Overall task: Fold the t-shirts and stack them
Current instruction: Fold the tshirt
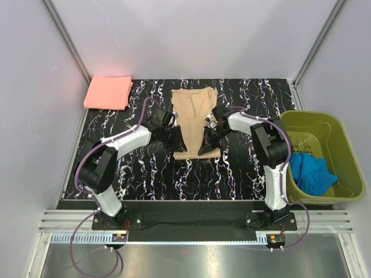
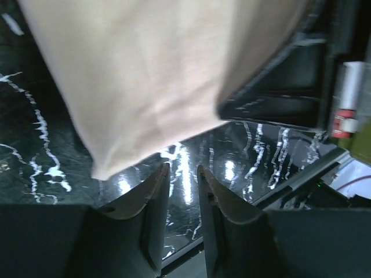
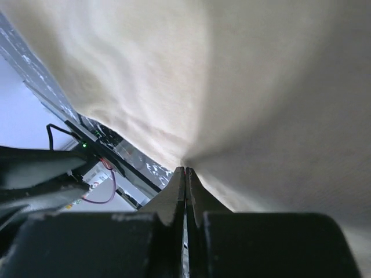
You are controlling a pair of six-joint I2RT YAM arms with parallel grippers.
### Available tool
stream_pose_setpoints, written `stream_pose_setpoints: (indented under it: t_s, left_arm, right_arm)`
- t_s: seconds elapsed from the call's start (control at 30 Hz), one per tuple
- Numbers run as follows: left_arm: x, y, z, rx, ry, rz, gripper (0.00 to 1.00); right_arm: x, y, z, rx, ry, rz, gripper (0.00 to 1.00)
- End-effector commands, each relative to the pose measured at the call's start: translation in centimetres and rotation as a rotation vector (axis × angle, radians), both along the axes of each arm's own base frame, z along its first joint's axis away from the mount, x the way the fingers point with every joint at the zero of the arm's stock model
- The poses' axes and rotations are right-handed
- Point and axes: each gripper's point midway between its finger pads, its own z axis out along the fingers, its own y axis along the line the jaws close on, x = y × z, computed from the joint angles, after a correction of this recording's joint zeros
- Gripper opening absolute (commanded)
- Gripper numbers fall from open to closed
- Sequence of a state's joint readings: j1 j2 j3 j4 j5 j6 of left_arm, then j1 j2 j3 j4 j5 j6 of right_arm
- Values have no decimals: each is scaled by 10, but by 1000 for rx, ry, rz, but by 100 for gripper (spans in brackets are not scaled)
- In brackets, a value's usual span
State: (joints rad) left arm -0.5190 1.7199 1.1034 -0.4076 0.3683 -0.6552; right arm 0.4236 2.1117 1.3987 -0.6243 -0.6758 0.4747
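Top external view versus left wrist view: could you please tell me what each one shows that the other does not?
Only the top external view shows the folded salmon-pink t-shirt at the far left corner and the olive-green basket holding blue cloth. Only the left wrist view shows the left gripper slightly open, with nothing between its fingers. Both show the tan t-shirt on the black marbled table.

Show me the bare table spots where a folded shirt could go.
Widest: near middle of the table, from the tan t-shirt's hem to the near edge. Far right corner, between that shirt and the olive basket. A narrow strip separates the salmon-pink t-shirt from the tan one. Crowded at the hem, where left end effector and right end effector meet.
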Motion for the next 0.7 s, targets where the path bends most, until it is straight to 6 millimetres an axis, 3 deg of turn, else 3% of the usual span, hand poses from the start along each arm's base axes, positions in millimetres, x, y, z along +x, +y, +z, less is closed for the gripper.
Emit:
stream_pose_setpoints:
  t_s: [0.0,0.17,0.3,0.53,0.67]
  left_arm:
    - [1,-4,2,-20,-3,9,31]
    - [-7,2,-33,9,73,38,28]
    - [-8,14,-52,50,115,79,27]
    - [-14,23,-61,85,133,92,27]
    - [-18,26,-65,94,144,89,27]
  right_arm:
    - [8,22,33,82,-63,26,0]
    - [2,38,21,92,-22,60,0]
    - [0,39,15,91,-13,86,0]
    - [-9,14,4,-8,-23,80,0]
    - [-15,-12,-4,-79,-23,41,0]
